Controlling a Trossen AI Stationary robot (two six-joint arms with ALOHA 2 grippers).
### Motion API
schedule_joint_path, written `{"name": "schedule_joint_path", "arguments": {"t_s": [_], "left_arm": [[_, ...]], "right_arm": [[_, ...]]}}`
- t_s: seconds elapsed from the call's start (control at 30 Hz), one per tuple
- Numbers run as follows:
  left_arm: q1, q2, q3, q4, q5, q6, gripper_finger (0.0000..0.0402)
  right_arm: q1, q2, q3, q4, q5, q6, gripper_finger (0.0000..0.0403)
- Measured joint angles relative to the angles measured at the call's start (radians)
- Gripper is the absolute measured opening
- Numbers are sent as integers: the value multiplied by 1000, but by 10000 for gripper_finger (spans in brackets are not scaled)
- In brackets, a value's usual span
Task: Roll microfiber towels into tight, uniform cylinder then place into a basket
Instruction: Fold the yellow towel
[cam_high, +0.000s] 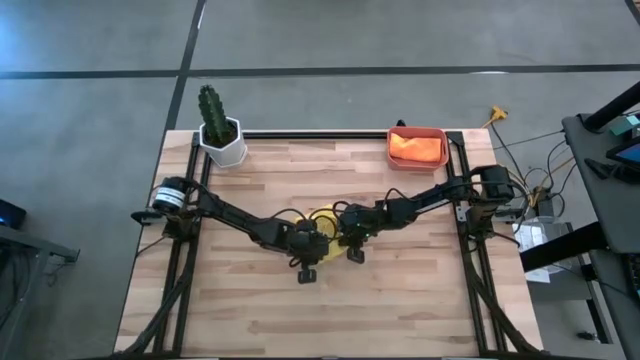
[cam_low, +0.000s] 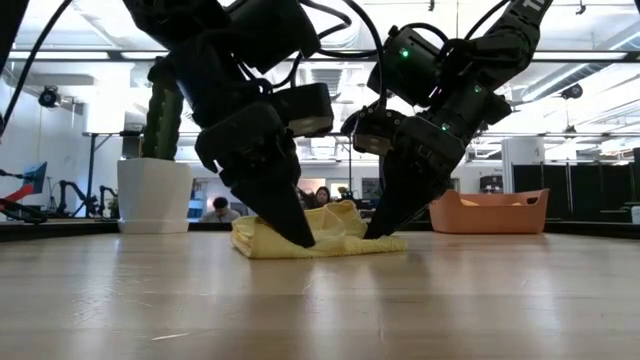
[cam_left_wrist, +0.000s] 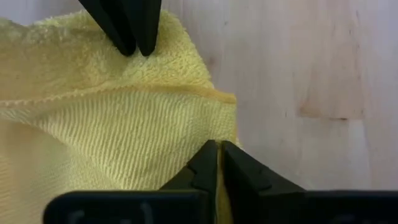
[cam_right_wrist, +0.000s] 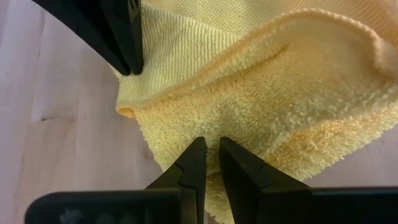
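Both hands are down on the yellow towel (cam_low: 320, 238) mid-desk (cam_high: 400, 300): left hand (cam_left_wrist: 219, 152) pinched on its edge, right hand (cam_right_wrist: 211, 149) nipping the fabric (orange towel (cam_high: 417, 147) sits in the basket (cam_high: 417, 163)).

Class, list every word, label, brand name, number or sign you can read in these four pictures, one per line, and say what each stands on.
None can be read in any view.
yellow towel: plain cloth, no tag showing.
basket and orange towel: no lettering visible.
white pot: blank.
left gripper and right gripper: no markings on the fingers.
Room behind the table, low view: anything there is too small to read.
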Motion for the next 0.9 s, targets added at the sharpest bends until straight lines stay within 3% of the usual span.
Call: {"name": "schedule_joint_path", "arguments": {"t_s": [0.2,0.53,0.9], "left_arm": [[0,-11,30,-82,-6,-2,3],[24,-99,48,-270,-113,-6,3],[64,-112,42,-349,-112,-183,3]], "right_arm": [[0,0,0,-2,-1,4,43],[1,-2,0,-6,-6,0,43],[24,-4,0,-27,-1,-5,43]]}}
